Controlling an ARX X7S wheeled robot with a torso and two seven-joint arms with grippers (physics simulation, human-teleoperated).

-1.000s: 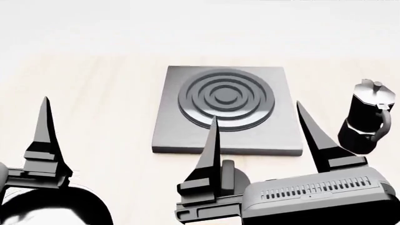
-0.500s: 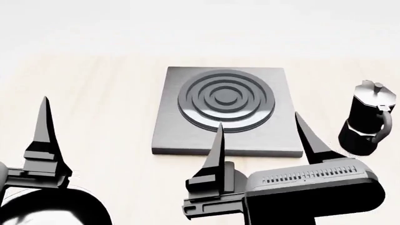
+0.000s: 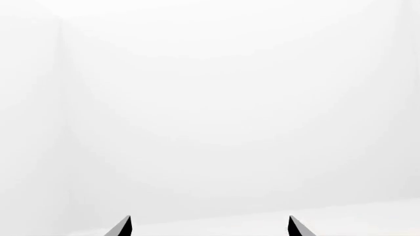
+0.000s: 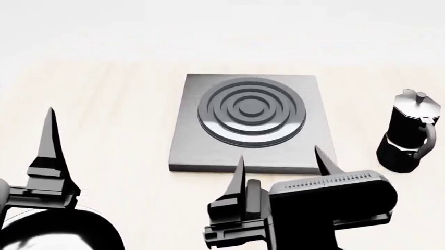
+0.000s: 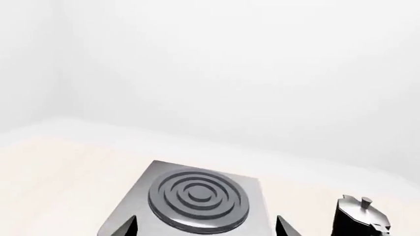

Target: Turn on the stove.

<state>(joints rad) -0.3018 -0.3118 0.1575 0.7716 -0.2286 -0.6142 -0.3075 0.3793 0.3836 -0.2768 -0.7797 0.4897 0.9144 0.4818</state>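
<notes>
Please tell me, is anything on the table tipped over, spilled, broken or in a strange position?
Nothing stands out. The stove lies flat and square on the table, its burner rings intact. The moka pot stands upright to its right, apart from it. No spill shows.

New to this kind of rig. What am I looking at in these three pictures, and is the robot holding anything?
These are simulator renders of a two-armed robot. The head view looks down on a pale table. On it lie the stove, a grey plate with dark burner rings, and a black moka pot to its right. The right hand hovers open at the stove's near edge; its own camera sees the stove ahead. The left hand is open and holds nothing; its camera faces blank white wall.
</notes>
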